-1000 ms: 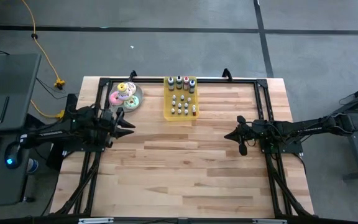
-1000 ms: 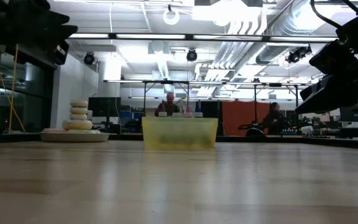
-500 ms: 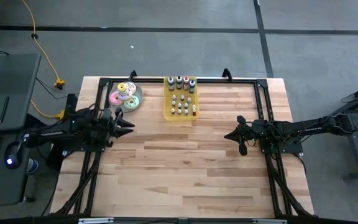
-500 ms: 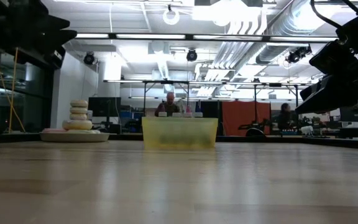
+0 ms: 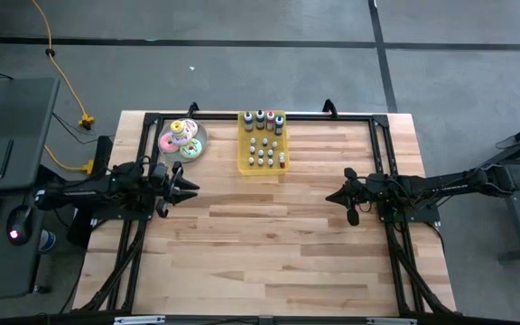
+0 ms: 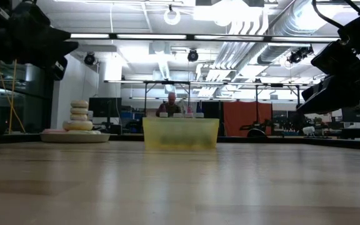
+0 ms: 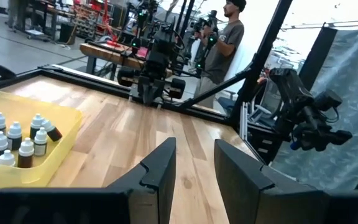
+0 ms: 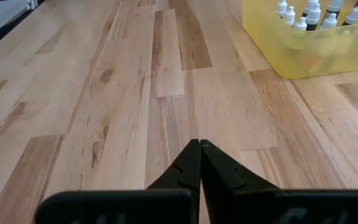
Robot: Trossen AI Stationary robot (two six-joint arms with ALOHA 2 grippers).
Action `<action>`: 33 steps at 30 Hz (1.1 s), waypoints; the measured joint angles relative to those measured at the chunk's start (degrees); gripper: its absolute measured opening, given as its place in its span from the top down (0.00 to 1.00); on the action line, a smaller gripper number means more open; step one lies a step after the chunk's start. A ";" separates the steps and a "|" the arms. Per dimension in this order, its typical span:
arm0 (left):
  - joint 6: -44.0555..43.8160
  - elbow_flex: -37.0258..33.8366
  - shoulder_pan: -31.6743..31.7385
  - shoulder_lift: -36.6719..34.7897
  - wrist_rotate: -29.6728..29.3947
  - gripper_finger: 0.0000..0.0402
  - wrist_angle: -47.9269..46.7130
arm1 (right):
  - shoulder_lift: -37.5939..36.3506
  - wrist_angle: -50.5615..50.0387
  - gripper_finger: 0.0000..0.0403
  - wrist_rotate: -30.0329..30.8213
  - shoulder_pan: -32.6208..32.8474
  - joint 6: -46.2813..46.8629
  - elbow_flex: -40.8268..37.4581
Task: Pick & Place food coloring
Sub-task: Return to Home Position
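The food coloring [image 5: 264, 140] is a set of tiny dropper bottles standing in a yellow tray [image 5: 245, 161] at the far middle of the table. They also show in the left wrist view [image 7: 17, 140] and in the right wrist view [image 8: 309, 15]. My left gripper [image 5: 192, 188] hovers open at the table's left side, nearer than the tray, with nothing between its fingers [image 7: 194, 158]. My right gripper [image 5: 332, 197] hovers shut at the right side, above bare wood [image 8: 199, 146], and holds nothing.
A plate of pastel iced donuts [image 5: 181, 140] stands left of the tray, close to my left gripper; in the low view the donuts [image 6: 79, 117] are stacked. A dark frame runs along the table's edges [image 5: 350, 116]. A person [image 7: 222, 37] stands beyond the table.
My left gripper has sunk a little and swung slightly toward the table's near edge, its fingers as far apart as before. My right arm has kept still.
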 joint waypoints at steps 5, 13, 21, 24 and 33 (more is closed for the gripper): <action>1.49 -0.18 0.02 0.00 -0.39 0.74 0.07 | -0.01 0.01 1.00 0.01 -0.02 0.00 -0.01; 1.51 -0.37 0.02 0.00 -2.78 0.74 0.23 | 0.00 0.01 1.00 0.00 -0.01 0.00 -0.02; 1.17 -0.43 0.02 0.00 -4.06 0.74 -0.52 | 0.00 0.01 1.00 0.00 -0.02 -0.01 0.00; 1.17 -0.44 0.02 0.05 -4.02 0.74 -1.59 | -0.01 -0.01 1.00 0.01 -0.01 0.00 0.01; 10.32 -0.46 0.02 0.04 -9.18 0.74 -2.73 | 0.01 0.01 1.00 0.00 0.00 0.00 -0.01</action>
